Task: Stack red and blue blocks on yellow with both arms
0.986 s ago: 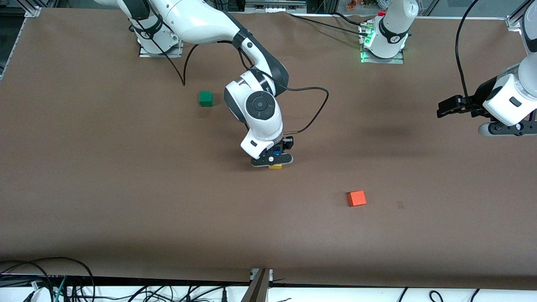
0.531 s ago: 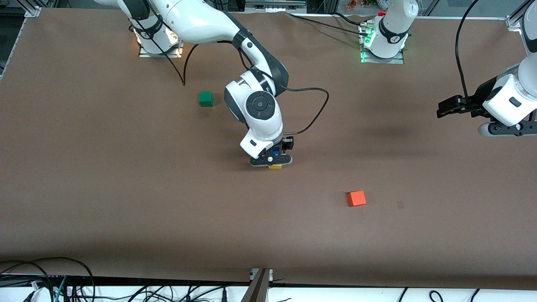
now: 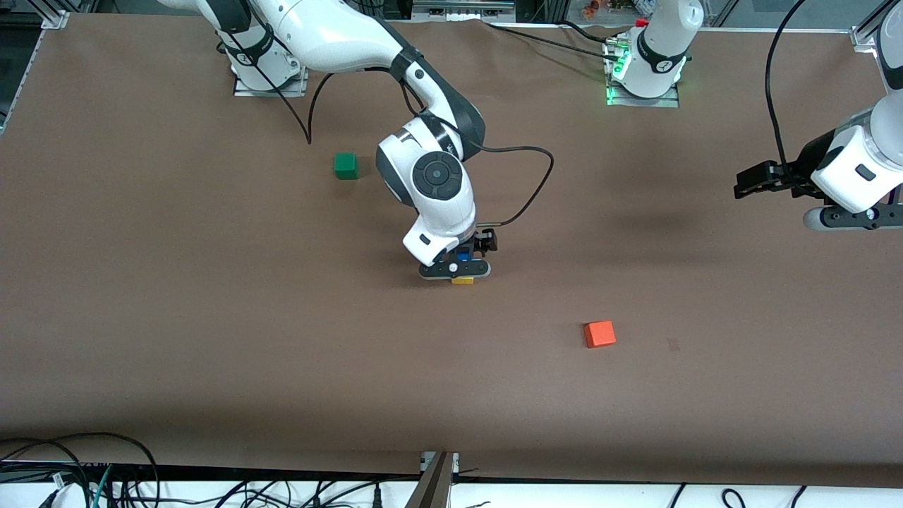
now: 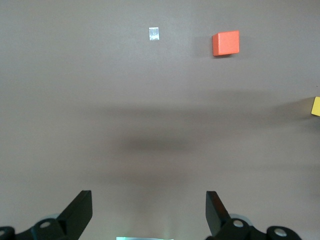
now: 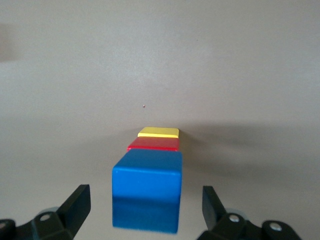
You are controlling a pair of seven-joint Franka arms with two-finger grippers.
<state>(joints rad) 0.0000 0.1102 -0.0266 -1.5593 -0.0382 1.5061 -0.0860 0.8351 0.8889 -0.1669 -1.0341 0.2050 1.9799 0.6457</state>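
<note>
The blue block (image 5: 146, 172) stands on the red block (image 5: 152, 145), which stands on the yellow cube (image 5: 158, 132), near the table's middle. My right gripper (image 5: 145, 196) is open around the blue block, its fingers (image 5: 80, 200) apart from the block's sides. In the front view my right gripper (image 3: 457, 271) covers the stack. Only a bit of blue (image 3: 463, 255) and the yellow cube's edge (image 3: 463, 281) show there, and the red is hidden. My left gripper (image 3: 751, 182) waits open and empty in the air at the left arm's end (image 4: 149, 200).
An orange cube (image 3: 600, 333) lies nearer to the front camera than the stack, toward the left arm's end, and also shows in the left wrist view (image 4: 225, 43). A green cube (image 3: 345, 165) lies toward the right arm's base. A small pale patch (image 3: 674, 344) marks the table.
</note>
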